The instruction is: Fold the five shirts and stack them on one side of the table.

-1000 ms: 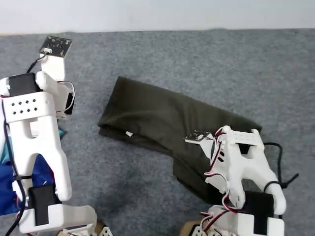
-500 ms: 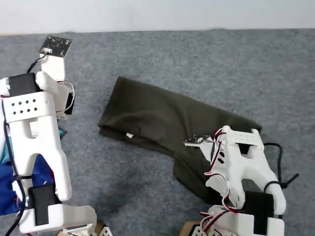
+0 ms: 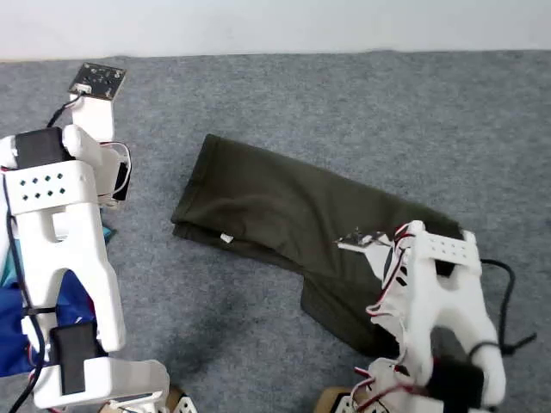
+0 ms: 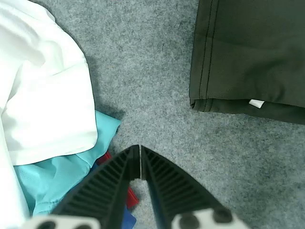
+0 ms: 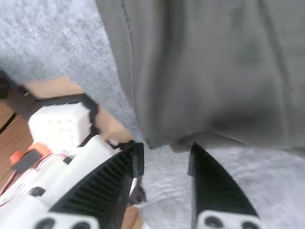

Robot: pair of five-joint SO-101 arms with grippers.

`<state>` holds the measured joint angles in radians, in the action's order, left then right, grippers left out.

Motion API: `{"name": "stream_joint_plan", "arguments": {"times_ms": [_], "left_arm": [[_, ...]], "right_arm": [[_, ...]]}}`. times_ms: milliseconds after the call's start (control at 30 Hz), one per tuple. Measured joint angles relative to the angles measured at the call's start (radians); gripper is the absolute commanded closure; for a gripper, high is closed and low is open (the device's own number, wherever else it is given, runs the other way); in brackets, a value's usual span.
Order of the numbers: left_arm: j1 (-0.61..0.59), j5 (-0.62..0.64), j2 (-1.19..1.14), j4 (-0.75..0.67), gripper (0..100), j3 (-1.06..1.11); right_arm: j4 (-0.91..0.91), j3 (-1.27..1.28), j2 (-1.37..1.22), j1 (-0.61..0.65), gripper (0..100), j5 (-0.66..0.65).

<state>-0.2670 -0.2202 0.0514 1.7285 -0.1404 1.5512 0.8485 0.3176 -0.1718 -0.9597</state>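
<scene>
1. Table in high view: grey, olive shirt lies part-folded, slanting across the middle. Right arm sits over its near end. Left arm is well apart at the side, above blue shirt.
2. Left wrist view: left gripper jaws together, nothing between them, over bare felt near white shirt and teal shirt.
3. Right wrist view: right gripper jaws apart, at olive shirt's hem, not clamped on it.

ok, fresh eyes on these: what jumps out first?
The dark olive shirt, partly folded, lies slantwise across the middle of the grey table. The right gripper hangs open at its edge. By the left arm sits a heap of white, teal and blue shirts, with the left gripper shut beside it.
</scene>
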Motion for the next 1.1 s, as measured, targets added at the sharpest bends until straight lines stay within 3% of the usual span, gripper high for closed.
{"name": "stream_joint_plan", "arguments": {"times_ms": [333, 533, 633, 867, 1100], "left_arm": [[0.061, 0.000, 0.000, 0.000, 99, 0.037], [0.141, 0.032, 0.000, -0.060, 99, 0.038], [0.152, 0.097, -0.002, -0.129, 99, 0.038], [0.187, 0.117, -0.227, -0.160, 98, 0.038], [0.187, 0.094, -0.486, -0.169, 88, 0.035]], "right_arm": [[0.000, -0.035, 0.318, 0.000, 74.4, 0.002], [0.025, -0.117, 0.376, -0.005, 99.8, 0.190], [0.037, -0.157, 0.384, -0.018, 96.8, 0.273], [0.046, -0.199, 0.384, -0.193, 98.8, 0.381], [0.091, -0.199, 0.384, -0.370, 98.8, 0.388]]}}
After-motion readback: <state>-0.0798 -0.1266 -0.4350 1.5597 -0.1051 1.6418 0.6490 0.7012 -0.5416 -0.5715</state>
